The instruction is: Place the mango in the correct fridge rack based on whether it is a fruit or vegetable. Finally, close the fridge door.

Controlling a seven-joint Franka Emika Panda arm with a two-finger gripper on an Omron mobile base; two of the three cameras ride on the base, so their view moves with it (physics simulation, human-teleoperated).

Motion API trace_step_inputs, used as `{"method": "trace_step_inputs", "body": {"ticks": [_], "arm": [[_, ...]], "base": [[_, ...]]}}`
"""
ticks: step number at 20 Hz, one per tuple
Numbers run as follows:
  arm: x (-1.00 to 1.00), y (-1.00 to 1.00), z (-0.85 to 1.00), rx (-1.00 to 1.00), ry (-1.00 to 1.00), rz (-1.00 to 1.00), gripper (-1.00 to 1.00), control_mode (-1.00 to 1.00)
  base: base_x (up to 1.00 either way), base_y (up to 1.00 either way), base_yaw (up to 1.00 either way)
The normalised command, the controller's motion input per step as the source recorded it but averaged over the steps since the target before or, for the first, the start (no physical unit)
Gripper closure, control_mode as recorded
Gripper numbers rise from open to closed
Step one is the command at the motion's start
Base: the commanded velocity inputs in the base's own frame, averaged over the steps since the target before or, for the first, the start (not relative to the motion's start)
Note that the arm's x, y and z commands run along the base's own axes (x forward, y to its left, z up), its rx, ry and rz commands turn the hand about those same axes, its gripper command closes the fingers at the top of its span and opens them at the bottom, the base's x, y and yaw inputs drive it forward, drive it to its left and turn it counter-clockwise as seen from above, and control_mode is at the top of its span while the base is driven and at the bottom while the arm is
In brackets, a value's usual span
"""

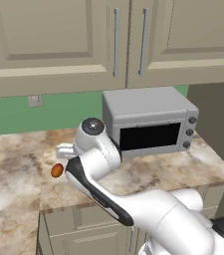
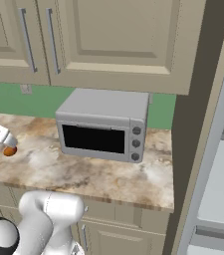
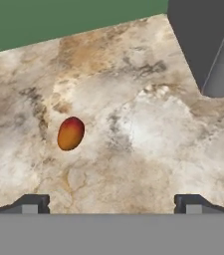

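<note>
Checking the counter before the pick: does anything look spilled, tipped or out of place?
Nothing stands out. The mango lies whole on the marble counter, apart from the microwave. The open gripper hovers above.

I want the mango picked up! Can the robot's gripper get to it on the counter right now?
Probably yes. The gripper is open above the counter, and the mango lies alone on bare stone, well clear of the microwave.
</note>
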Motion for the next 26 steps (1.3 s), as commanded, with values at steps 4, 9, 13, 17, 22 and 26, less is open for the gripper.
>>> {"method": "trace_step_inputs", "body": {"ticks": [4,9,13,17,22,26], "arm": [[0.00,0.56,-0.24,0.14,0.12,0.00,-1.00,-1.00],[0.06,0.52,-0.17,0.06,0.13,0.00,-1.00,-1.00],[0.18,0.19,-0.05,0.00,0.07,0.00,-1.00,-1.00],[0.19,0.02,-0.07,0.00,0.02,0.00,-1.00,-1.00],[0.26,0.00,-0.19,0.00,0.01,0.00,-1.00,-1.00],[0.24,0.00,-0.32,0.00,0.00,0.00,-1.00,-1.00]], "base": [[0.00,0.00,0.00],[0.00,0.00,0.00],[0.00,0.00,0.00],[0.00,0.00,0.00],[0.00,0.00,0.00],[0.00,0.00,0.00]]}}
